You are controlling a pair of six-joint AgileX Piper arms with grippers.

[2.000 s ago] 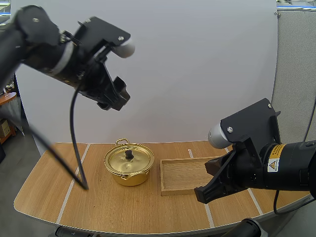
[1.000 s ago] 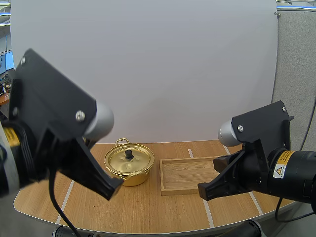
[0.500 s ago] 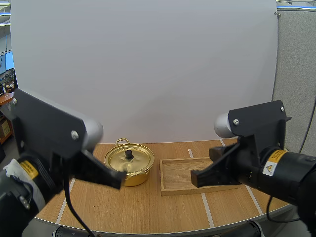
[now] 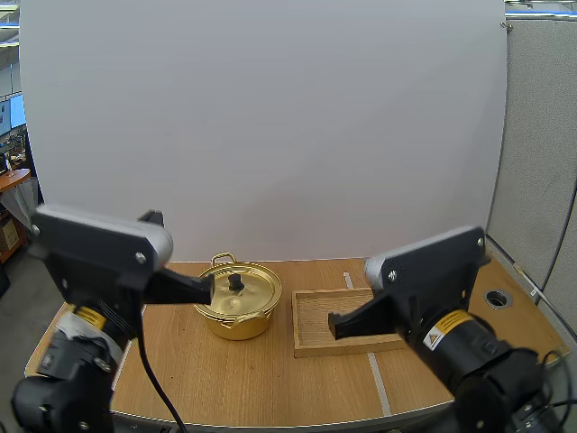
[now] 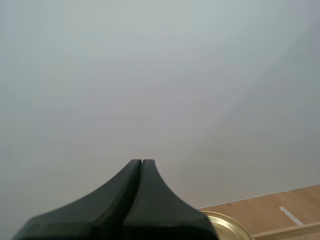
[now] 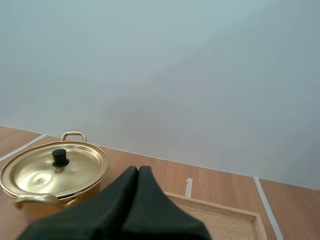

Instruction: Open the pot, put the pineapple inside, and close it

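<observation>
A gold pot (image 4: 236, 300) stands on the wooden table with its lid on, a black knob (image 4: 235, 281) at the lid's centre. My left gripper (image 4: 209, 289) hangs just left of the pot and close to the camera, its fingers lying together as one dark wedge (image 5: 142, 161) with the pot's rim (image 5: 227, 227) just beyond. My right gripper (image 4: 334, 325) hovers over the near side of the wooden tray, also shut on nothing (image 6: 138, 168). In the right wrist view the pot (image 6: 55, 172) and its knob (image 6: 60, 157) sit ahead of the fingers.
A shallow wooden tray (image 4: 315, 329) lies right of the pot, and its rim (image 6: 225, 209) shows past my right fingers. White tape lines (image 4: 377, 386) cross the tabletop. A round hole (image 4: 497, 299) sits at the table's far right.
Both arms have drawn back and settled low at the table's near side, the left one coming down from high up. The right gripper has shut. The pot and tray have not moved.
</observation>
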